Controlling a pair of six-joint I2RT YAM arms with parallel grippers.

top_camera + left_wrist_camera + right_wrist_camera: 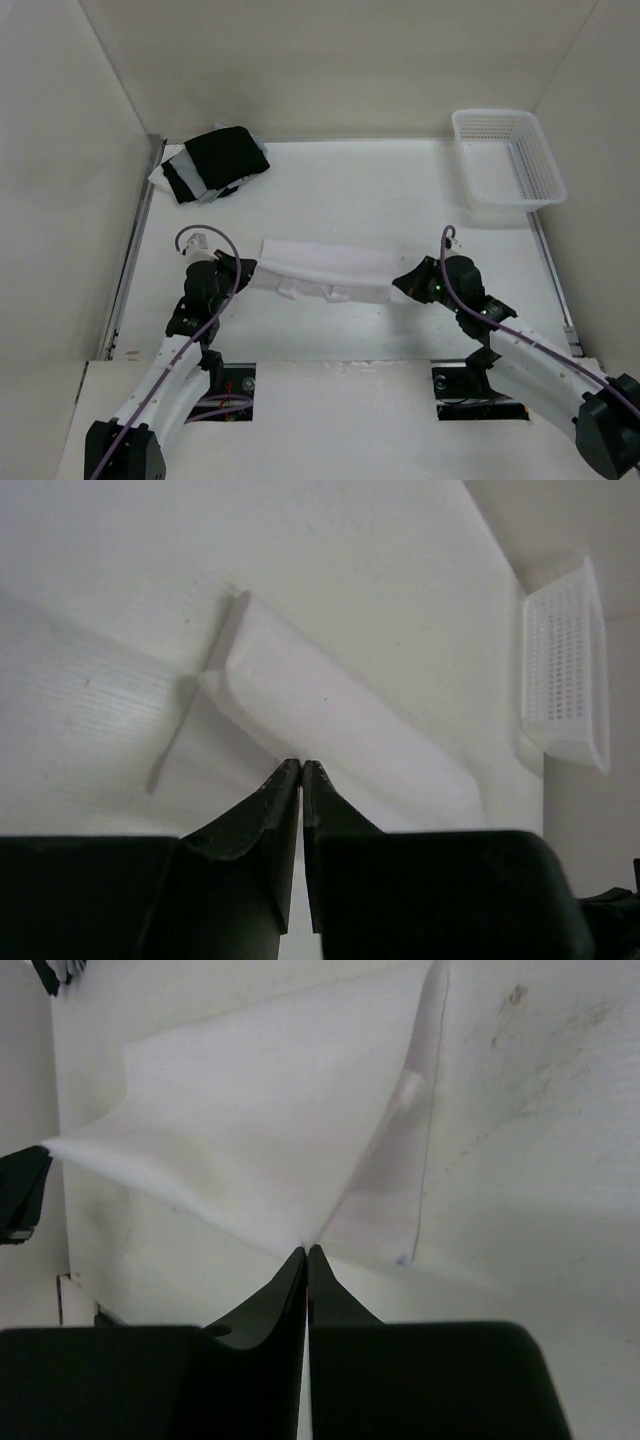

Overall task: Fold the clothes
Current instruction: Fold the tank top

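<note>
- Both arms are low over the table (350, 200), one at each end of the white garment (325, 265).
- Left gripper (301, 765): jaws pressed together to a hairline gap, with a corner of the garment pinched right at the tips.
- From that pinch the cloth runs straight ahead and to the right of the left fingers as a long folded band. A shadow shows beneath it, so this end hangs off the table.
- Right gripper (307, 1252): jaws narrow too, tips closed on the garment's other end, the cloth gathering to a point exactly where the fingers meet.
- Ahead of the right fingers the fabric fans out wide and taut toward the upper left, with a doubled layer just ahead and to the right of the tips.
- From above, the garment is a stretched strip between the two grippers, its near edge rumpled into small lumps.
- A white mesh basket (505, 160) stands well beyond the right gripper, off to its outer side against the back wall.
- A black-and-white pile of clothes (215, 160) lies well ahead of the left gripper at the far left corner, clear of the stretched garment.
</note>
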